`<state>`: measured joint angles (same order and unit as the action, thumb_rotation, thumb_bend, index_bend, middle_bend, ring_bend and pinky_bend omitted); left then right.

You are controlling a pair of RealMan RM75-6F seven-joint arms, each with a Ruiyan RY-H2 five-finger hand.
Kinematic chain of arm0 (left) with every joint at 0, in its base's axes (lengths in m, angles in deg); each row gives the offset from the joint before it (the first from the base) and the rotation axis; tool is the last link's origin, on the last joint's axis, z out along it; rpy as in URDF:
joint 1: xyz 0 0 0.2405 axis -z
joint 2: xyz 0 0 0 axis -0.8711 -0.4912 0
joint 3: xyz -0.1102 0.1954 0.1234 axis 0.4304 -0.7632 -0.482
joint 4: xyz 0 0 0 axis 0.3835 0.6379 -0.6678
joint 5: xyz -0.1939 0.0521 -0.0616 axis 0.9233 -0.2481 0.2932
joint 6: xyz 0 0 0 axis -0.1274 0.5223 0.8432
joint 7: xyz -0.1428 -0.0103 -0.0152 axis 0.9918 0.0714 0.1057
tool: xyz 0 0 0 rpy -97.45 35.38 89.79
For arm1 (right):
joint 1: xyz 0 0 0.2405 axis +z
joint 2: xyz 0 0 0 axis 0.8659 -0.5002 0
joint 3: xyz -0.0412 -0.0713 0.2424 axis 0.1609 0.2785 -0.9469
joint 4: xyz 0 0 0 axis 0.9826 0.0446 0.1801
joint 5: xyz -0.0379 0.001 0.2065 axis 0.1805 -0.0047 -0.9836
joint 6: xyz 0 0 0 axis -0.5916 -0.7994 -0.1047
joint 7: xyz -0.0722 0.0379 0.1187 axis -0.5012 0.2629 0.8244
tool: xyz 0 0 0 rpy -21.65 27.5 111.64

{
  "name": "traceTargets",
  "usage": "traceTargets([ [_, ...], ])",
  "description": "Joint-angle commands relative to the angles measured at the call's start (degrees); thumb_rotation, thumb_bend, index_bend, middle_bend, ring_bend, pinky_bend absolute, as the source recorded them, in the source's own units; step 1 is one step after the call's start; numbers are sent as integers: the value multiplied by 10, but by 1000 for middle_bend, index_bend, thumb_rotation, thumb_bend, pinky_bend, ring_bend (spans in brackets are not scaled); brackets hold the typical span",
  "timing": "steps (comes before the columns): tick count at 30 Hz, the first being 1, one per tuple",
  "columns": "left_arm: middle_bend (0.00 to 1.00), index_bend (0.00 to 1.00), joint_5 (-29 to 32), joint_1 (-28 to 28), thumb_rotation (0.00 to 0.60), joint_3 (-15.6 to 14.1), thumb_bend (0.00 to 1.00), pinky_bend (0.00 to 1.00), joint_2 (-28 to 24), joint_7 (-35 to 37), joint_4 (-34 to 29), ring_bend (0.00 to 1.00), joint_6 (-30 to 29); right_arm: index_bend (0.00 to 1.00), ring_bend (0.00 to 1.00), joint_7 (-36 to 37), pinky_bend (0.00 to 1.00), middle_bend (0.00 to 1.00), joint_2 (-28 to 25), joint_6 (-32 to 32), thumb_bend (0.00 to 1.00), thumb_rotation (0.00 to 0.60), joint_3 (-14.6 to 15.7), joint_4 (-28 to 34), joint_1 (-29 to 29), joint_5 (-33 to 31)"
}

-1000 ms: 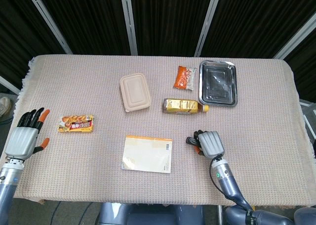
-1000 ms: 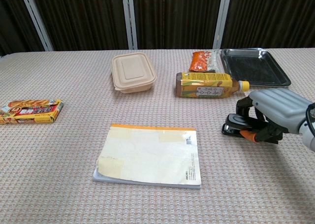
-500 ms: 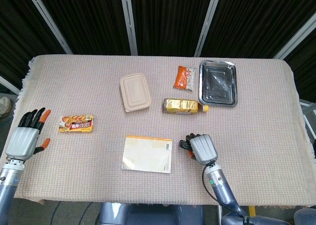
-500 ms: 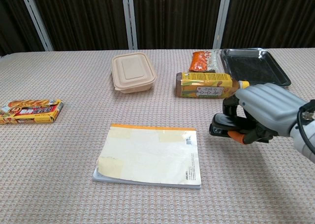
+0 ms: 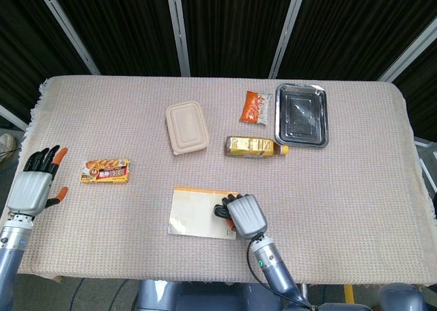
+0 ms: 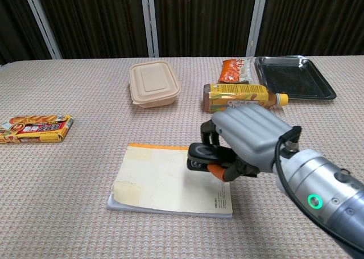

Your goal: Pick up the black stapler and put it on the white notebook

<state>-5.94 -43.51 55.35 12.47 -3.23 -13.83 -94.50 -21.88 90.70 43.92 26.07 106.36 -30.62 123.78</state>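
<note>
The right robot hand (image 6: 245, 140) has its fingers curled around the black stapler (image 6: 203, 156), holding it over the right part of the white notebook (image 6: 165, 179). In the head view the same robot hand (image 5: 246, 215) covers the notebook's (image 5: 194, 212) right edge, and only a dark bit of the stapler (image 5: 222, 209) shows at its left side. Whether the stapler touches the cover cannot be told.

The notebook lies flat on the worktop (image 5: 355, 188), near its front edge, with an orange strip along its far edge.

Beyond the right robot hand, a yellow bottle (image 6: 242, 98) lies on its side, cap pointing right. Just behind it sits an orange snack packet (image 6: 233, 70), and beside that to the right a dark metal tray (image 6: 293, 77). To the left of the bottle stands a closed beige box (image 6: 153, 83).

Far to the left, a red and yellow pack (image 6: 35, 128) lies flat. The left robot hand (image 5: 34, 186) hovers at the worktop's left edge, fingers spread and holding nothing, near that pack (image 5: 104, 169) but apart from it.
</note>
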Motion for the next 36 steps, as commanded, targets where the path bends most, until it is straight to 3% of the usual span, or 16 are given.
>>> traceTargets([
  [1, 0, 0, 3, 3, 600, 0, 326, 84, 3, 1, 5, 0, 6, 670, 619, -14, 718, 498, 25, -15, 446, 600, -7, -8, 15, -12],
  [9, 0, 0, 8, 6, 600, 1, 326, 84, 4, 10, 14, 0, 12, 669, 619, -40, 718, 498, 88, -47, 447, 600, -31, -46, 56, -46],
  [21, 0, 0, 11, 5, 600, 0, 326, 84, 2, 22, 19, 0, 10, 658, 615, -41, 718, 496, 119, -65, 446, 600, -50, -80, 89, -68],
  [24, 0, 0, 12, 5, 600, 0, 326, 84, 2, 22, 20, 0, 10, 534, 574, -39, 712, 443, 120, -61, 427, 600, -46, -87, 91, -64],
  [29, 0, 0, 12, 5, 600, -1, 326, 84, 2, 21, 19, 0, 10, 91, 341, -18, 519, 176, 111, -63, 374, 600, -39, -78, 86, -68],
  [32, 0, 0, 10, 4, 600, -3, 326, 84, 2, 18, 16, 0, 9, 0, 244, -26, 427, 60, 98, -63, 345, 600, -37, -60, 85, -76],
  [36, 0, 0, 8, 3, 600, -4, 327, 84, 2, 15, 13, 0, 4, 0, 170, -31, 410, 0, 82, -48, 311, 600, -32, -27, 77, -77],
])
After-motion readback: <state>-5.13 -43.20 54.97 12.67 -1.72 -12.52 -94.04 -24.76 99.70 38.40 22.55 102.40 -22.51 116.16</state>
